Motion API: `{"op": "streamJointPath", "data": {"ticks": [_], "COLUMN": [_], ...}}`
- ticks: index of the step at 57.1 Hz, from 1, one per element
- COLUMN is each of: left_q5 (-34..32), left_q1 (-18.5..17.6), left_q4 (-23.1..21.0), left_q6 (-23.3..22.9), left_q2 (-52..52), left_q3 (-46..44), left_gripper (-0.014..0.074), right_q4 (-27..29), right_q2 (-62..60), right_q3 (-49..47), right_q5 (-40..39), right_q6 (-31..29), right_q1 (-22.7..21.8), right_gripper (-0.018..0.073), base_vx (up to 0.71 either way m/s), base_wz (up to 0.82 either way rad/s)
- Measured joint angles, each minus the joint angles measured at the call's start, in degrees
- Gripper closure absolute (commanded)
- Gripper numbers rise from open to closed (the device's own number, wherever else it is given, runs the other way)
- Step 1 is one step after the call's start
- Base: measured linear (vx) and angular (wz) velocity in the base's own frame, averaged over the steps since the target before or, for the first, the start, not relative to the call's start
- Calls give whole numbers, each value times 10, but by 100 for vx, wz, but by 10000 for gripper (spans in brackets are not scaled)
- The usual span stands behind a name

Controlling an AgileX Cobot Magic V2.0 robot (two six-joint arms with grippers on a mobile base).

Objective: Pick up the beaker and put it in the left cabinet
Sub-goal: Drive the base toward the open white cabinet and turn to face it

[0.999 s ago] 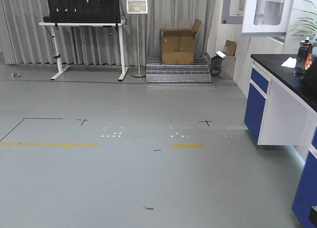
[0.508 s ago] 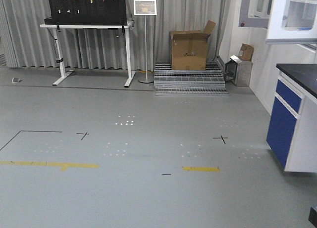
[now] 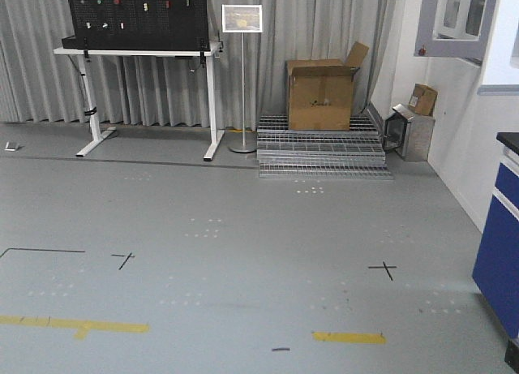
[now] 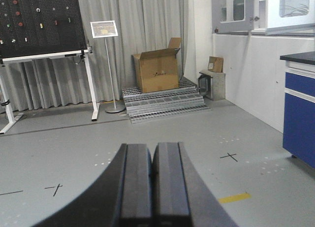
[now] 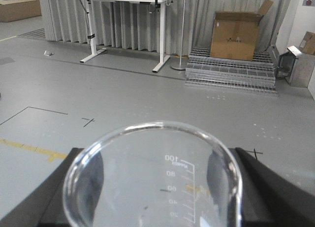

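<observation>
Because it is bound for the left cabinet (in view), the beaker (image 5: 155, 180) is held upright at 6 o'clock, clamped by the right tool (image 5: 156, 190); the left tool (image 4: 151, 182) is closed, empty.

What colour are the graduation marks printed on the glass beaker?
White, on the small clear glass beaker; best seen in the right wrist view.

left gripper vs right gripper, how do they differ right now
The left gripper is shut, its fingers pressed flat together. The right gripper has its fingers spread wide apart. The left gripper holds nothing, while the right gripper grips a clear glass beaker with printed graduations, its rim facing the camera. Both have dark fingers and look out over the grey floor.
</observation>
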Motion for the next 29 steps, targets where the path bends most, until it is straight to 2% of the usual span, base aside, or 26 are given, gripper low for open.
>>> {"op": "streamJointPath", "data": {"ticks": [29], "left_q5": [0], "left_q1": [0], "left_q4": [0], "left_q6": [0], "left_q2": [0], "left_q3": [0], "left_gripper": [595], "right_q4": [0], "right_q2": [0], "right_q3": [0], "right_q5": [0], "right_q6": [0], "right_q1": [0], "right_gripper": [564], "base_vx": [61], "base_wz": [1]}}
